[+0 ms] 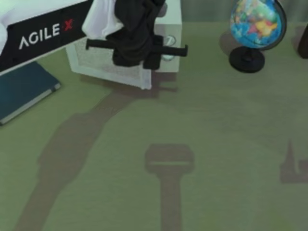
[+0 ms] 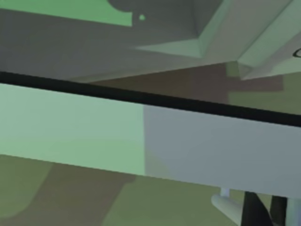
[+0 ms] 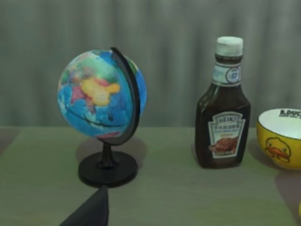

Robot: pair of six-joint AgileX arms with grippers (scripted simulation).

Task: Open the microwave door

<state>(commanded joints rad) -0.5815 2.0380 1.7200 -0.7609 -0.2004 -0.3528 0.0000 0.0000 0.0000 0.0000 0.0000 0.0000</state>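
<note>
So the microwave (image 1: 166, 19) sits at the upper middle of the top view, mostly buried under my left arm, with one silver knob (image 1: 169, 40) peeking out on its panel. The microwave door (image 1: 108, 65) is the white-framed mesh panel below it, and it looks swung out a bit, its free corner jutting toward the lower right over a shadow on the table (image 1: 216, 144). The left gripper (image 1: 139, 50) hangs right over the door's top edge, black body with a bar sticking out both sides. Honestly can't tell whether its fingers are spread or pinched on anything; the left wrist view just shows a pale slab with a dark strip along it, way too close to sort out.

A dark teal book (image 1: 24, 89) lies at the left edge of the frame. The globe (image 1: 255, 21) stands at the upper right. The right arm isn't in the top view at all; its wrist camera looks at the globe, a Heinz sauce bottle (image 3: 223, 117) and a yellow duck bowl (image 3: 281, 137), with only a dark tip at the bottom, so no call on that gripper either.
</note>
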